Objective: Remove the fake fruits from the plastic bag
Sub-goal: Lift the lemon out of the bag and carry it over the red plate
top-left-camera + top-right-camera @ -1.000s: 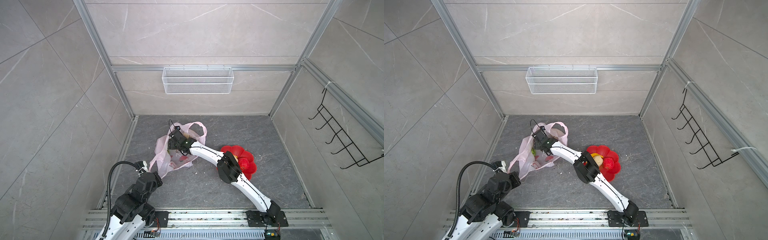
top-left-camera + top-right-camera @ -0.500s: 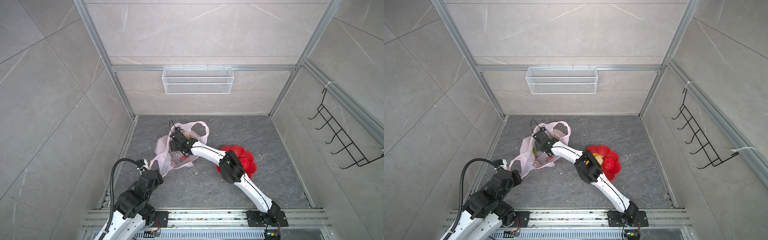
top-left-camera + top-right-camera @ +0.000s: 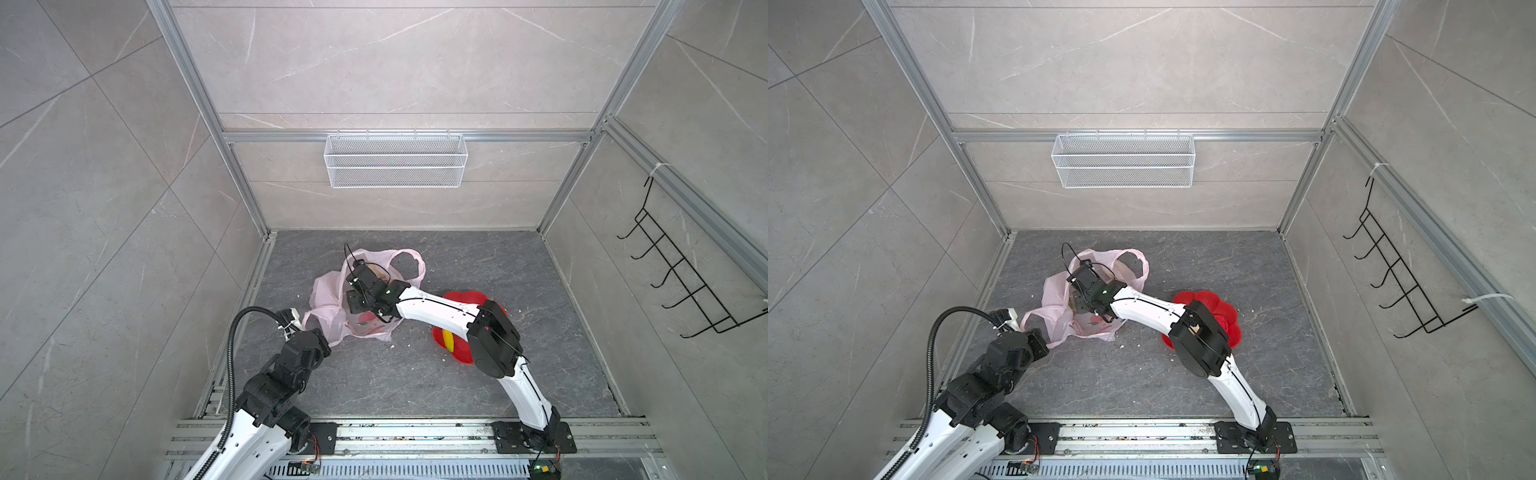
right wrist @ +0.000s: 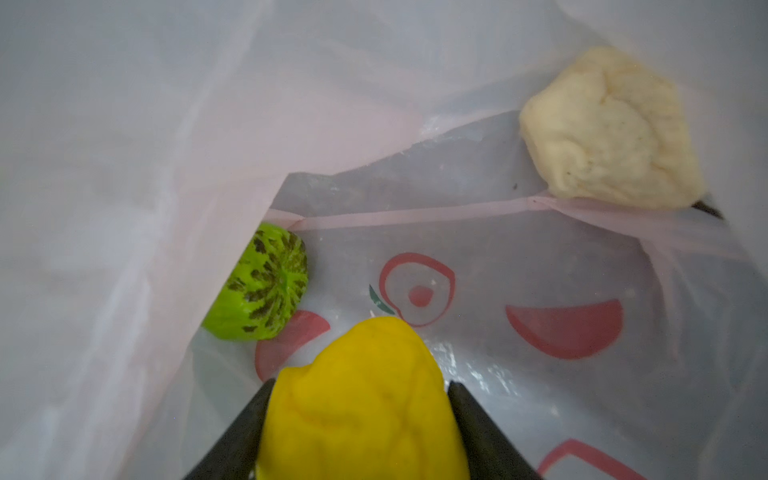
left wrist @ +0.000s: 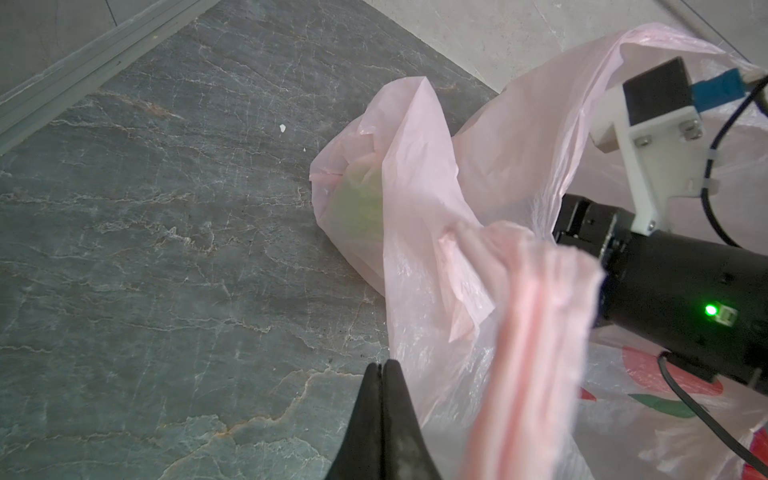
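Observation:
The plastic bag (image 3: 328, 291) (image 3: 1054, 295) lies crumpled on the dark floor, pale pink with red prints. My right gripper (image 4: 361, 384) reaches into its mouth and is shut on a yellow lumpy fruit (image 4: 365, 395), a finger touching each side. Deeper in the bag lie a bumpy green ball (image 4: 262, 286) and a beige lumpy piece (image 4: 606, 129). My left gripper (image 5: 381, 365) is at the bag's near left corner (image 3: 320, 332). Its jaws are pressed together, the bag's film (image 5: 428, 199) runs from their tip, and the bunched handle (image 5: 536, 353) passes beside them. The green ball (image 5: 359, 203) shows faintly through the film.
A red flower-shaped dish (image 3: 461, 299) (image 3: 1204, 301) sits right of the bag, partly under my right arm, with a yellow banana (image 3: 448, 337) in it. A white wire mesh basket (image 3: 395, 160) hangs on the back wall. A black hook rack (image 3: 685, 282) hangs on the right wall.
The bag's far handle loop has spread a little to the right. My right wrist has shifted slightly in the bag's mouth. The left arm has barely moved.

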Tool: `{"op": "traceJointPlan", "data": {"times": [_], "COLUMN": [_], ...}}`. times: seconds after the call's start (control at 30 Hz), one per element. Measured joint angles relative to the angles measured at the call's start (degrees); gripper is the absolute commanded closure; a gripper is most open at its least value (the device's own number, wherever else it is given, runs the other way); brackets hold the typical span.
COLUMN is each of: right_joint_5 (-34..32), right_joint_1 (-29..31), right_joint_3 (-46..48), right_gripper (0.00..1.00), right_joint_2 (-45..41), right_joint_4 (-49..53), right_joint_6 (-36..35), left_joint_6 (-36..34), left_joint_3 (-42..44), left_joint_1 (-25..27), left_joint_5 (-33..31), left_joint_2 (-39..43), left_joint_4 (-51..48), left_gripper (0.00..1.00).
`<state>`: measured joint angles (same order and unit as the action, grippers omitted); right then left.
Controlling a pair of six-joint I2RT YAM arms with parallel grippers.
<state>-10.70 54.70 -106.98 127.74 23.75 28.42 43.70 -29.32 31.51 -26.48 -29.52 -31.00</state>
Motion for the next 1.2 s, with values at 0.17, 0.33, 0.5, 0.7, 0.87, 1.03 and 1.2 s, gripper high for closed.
{"op": "traceJointPlan", "data": {"times": [0.17,0.33,0.5,0.7,0.87,1.03,1.2], "right_joint_5": [0.37,1.07,1.33,-0.28,-4.74,-9.20,-12.26], "right_joint_1": [0.39,1.40,1.92,1.92,1.90,0.66,-3.19], "right_joint_3": [5.81,10.29,15.78,22.99,29.29,37.53,45.62], "right_gripper": [0.44,0.44,0.45,0.45,0.45,0.44,0.43], "right_joint_2": [-6.32,-15.41,-25.99,-36.79,-44.89,-53.77,-61.66], "right_joint_4": [1.27,3.52,4.68,7.06,11.39,16.50,21.00], "right_joint_6": [-0.66,-1.62,-1.66,-1.09,0.13,3.61,7.50], "left_joint_6": [-2.10,-3.63,-4.31,-4.96,-5.42,-5.68,-6.05], "left_joint_3": [-0.02,-0.68,-2.10,-4.20,-5.75,-6.27,-6.60], "left_joint_1": [0.00,0.00,0.00,0.00,0.00,0.00,0.00], "left_joint_5": [0.13,0.46,1.11,1.16,1.18,1.16,1.18], "left_joint_2": [-5.66,-10.54,-14.36,-16.22,-16.22,-16.28,-17.03], "left_joint_4": [6.03,11.13,13.75,14.80,14.80,14.78,14.73], "left_gripper": [1.00,1.00,1.00,1.00,1.00,1.00,1.00]}}
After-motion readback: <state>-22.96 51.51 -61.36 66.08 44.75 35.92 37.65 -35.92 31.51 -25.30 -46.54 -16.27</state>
